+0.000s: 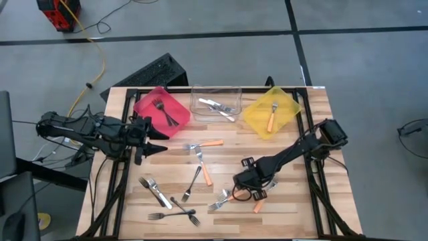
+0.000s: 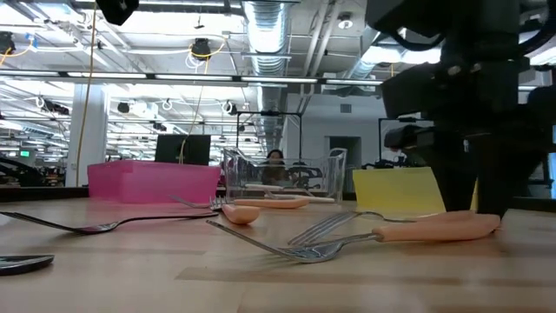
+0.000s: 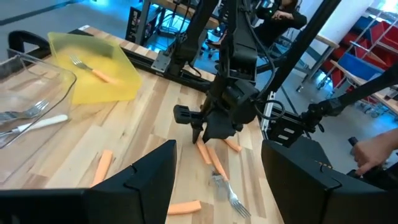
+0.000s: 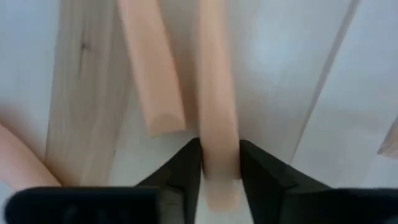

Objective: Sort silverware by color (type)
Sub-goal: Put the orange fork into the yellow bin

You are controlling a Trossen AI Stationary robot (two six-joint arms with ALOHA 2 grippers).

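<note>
The right hand [image 1: 249,191] is down at the near right part of the wooden bench [image 1: 301,201], in a small cluster of orange-handled forks [image 1: 231,197], and its two dark fingers [image 4: 186,165] press on either side of one orange handle [image 4: 217,112]; in the right wrist view that handle runs straight between the finger pads, with a second orange handle [image 4: 149,68] lying just beside it on the wood. The left hand [image 1: 152,148] waits above the left side of the bench, just in front of the red bin [image 1: 160,110], its fingers spread apart and holding nothing. Along the far edge stand three bins: the red one holds dark forks [image 1: 164,110], the clear bin [image 1: 215,102] in the middle holds silver forks [image 1: 217,107], and the yellow bin [image 1: 271,112] on the right holds an orange-handled fork [image 1: 273,115]. Loose forks still lie on the bench: two orange-handled ones near the middle [image 1: 204,144], a dark fork [image 1: 192,182] just below them, a silver fork [image 1: 154,191] toward the near left, and two more dark forks [image 1: 175,214] at the near edge. In the low view a person [image 2: 276,161] shows in the room behind the clear bin.
</note>
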